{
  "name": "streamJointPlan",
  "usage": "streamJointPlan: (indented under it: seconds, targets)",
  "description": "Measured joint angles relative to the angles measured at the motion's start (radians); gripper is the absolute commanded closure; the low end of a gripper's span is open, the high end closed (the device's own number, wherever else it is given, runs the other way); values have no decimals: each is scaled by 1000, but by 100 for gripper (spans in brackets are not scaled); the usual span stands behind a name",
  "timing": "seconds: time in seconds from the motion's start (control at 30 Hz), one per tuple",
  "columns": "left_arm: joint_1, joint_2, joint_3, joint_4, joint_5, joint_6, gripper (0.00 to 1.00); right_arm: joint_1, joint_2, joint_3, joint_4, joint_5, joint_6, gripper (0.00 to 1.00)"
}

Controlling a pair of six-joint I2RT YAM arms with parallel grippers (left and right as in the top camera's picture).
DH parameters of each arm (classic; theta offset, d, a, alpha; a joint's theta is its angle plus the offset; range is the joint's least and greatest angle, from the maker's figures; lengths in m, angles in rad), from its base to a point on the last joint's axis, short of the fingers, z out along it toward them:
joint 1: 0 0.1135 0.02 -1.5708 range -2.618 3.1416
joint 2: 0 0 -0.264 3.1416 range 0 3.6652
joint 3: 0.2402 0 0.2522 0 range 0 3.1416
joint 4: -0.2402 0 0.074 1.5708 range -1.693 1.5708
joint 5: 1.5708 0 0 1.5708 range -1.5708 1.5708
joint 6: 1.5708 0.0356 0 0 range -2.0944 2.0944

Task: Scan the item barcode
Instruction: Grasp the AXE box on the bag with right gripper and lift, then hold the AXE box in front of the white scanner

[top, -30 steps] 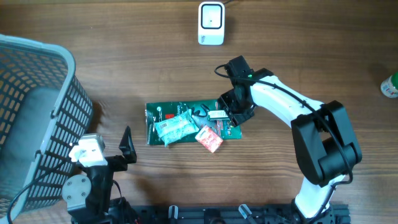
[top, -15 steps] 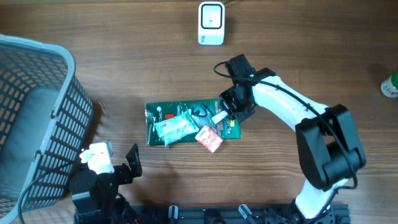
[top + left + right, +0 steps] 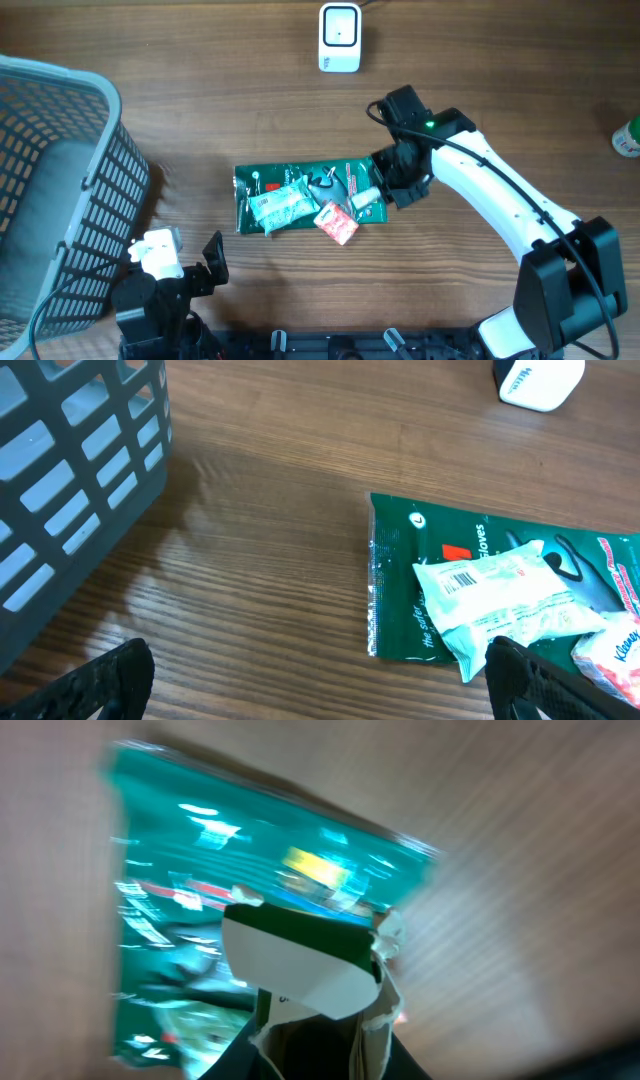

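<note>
Idling, nearest the base: left gripper [image 3: 318, 660], jaws spread fully and empty, low over the table [image 3: 200, 80], just beside the basket [image 3: 60, 150]
Pile, mid-table: green glove pack [image 3: 300, 180] lying flat, with a white barcoded packet [image 3: 278, 205] and a red packet [image 3: 337, 223] resting on it
Task item: small white-and-green packet [image 3: 366, 197] at the right end of the glove pack, held in the air above it
Right gripper [image 3: 382, 192]: jaws drawn narrow onto that packet's edge; the wrist view is blurred, so how deep the bite goes cannot be told
Step in hand (judged): lifting the packet free of the pile
Technique: raise it straight up before travelling, so the glove pack is not dragged along; hold the pinch firm; find the barcode face, not discernible here, and turn it toward the scanner
Risk: a shallow edge grip may let the packet swing or slip
Target, far edge: scanner [image 3: 339, 38], well apart from the pile
</note>
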Motion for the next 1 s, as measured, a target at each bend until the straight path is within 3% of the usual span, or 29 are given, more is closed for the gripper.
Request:
streamJointPlan:
  seconds: [0.1,0.27,0.4,0.57,0.63,0.73,0.87,1.0]
  targets:
    - [0,0,0,0,0,0,0,0,0,0,-143,-116,105,96]
    - [0,0,0,0,0,0,0,0,0,0,-238,-235,260,96]
    - [0,0,0,0,0,0,0,0,0,0,-249,-300,376,96]
    - [0,0,0,0,0,0,0,0,0,0,-265,-333,410,96]
    - [0,0,0,0,0,0,0,0,0,-2,-156,-303,349,96]
    - [0,0,0,0,0,0,0,0,2,-6,146,-238,176,96]
    - [0,0,0,0,0,0,0,1,6,-9,724,-94,2,96]
    - [0,0,0,0,0,0,0,1,8,-5,911,237,-42,95]
